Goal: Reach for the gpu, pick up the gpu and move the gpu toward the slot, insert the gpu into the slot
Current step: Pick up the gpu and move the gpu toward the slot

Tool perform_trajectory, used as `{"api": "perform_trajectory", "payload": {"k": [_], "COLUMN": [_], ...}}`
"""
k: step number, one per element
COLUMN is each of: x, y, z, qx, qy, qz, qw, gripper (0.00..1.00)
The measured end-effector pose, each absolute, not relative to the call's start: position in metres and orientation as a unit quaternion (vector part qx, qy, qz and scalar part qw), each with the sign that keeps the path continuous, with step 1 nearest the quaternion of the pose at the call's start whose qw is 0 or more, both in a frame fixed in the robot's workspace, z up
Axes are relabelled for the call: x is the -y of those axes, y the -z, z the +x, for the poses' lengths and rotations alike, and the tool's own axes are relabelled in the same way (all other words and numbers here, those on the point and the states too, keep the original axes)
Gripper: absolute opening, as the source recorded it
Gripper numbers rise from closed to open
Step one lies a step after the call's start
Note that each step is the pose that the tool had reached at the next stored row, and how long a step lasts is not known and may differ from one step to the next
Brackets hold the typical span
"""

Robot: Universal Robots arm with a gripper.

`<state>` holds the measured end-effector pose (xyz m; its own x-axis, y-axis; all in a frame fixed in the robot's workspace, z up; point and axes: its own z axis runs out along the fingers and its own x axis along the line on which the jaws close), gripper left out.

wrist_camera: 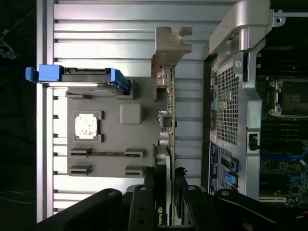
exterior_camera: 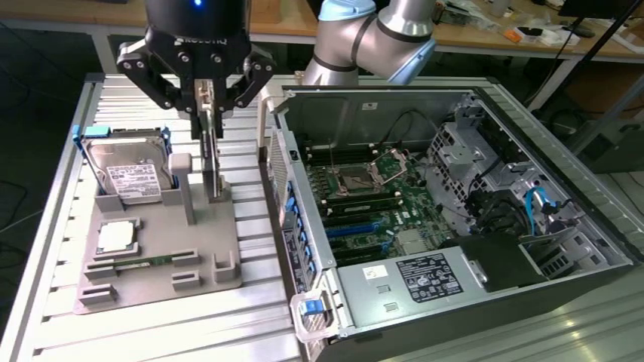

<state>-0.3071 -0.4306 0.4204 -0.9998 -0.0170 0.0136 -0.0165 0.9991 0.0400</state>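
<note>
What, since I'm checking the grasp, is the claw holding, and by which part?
The gpu, pinched by the claw along its top edge, upright on the gray holder.

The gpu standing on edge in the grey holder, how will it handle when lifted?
The gpu probably stays stiff: it's a flat rigid card. Thin and standing on edge in the grey holder, it may tip once freed. Bare components suggest it's fragile.

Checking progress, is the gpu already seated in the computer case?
No, the gpu stands upright in the grey holder beside the case, under the pincer.
</note>
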Motion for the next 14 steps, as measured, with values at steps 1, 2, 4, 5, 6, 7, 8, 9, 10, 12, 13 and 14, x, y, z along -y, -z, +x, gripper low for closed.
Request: {"api": "perform_trajectory", "payload": {"k": [1, 2, 4, 5, 6, 7, 8, 9, 10, 12, 13, 14], "x": [0.431, 0.431, 0.431, 0.431, 0.431, 0.431, 0.431, 0.431, 0.431, 0.431, 0.431, 0.431], "y": [-0.423, -0.426, -0.431, -0.433, -0.436, -0.438, -0.44, -0.442, -0.444, -0.45, -0.452, -0.454], "z": [-0.307, -0.307, -0.307, -0.307, -0.307, -0.307, -0.307, -0.307, -0.307, -0.307, -0.307, -0.307], "qx": [1.0, 1.0, 1.0, 1.0, 1.0, 1.0, 1.0, 1.0, 1.0, 1.0, 1.0, 1.0], "qy": [0.02, 0.02, 0.019, 0.019, 0.019, 0.019, 0.019, 0.019, 0.018, 0.017, 0.017, 0.016], "qz": [0.008, 0.008, 0.008, 0.008, 0.008, 0.008, 0.008, 0.008, 0.008, 0.008, 0.008, 0.008], "qw": [0.007, 0.007, 0.007, 0.007, 0.007, 0.007, 0.007, 0.007, 0.007, 0.007, 0.007, 0.007], "gripper": [0.27, 0.27, 0.27, 0.27, 0.27, 0.27, 0.27, 0.27, 0.27, 0.27, 0.27, 0.27]}}
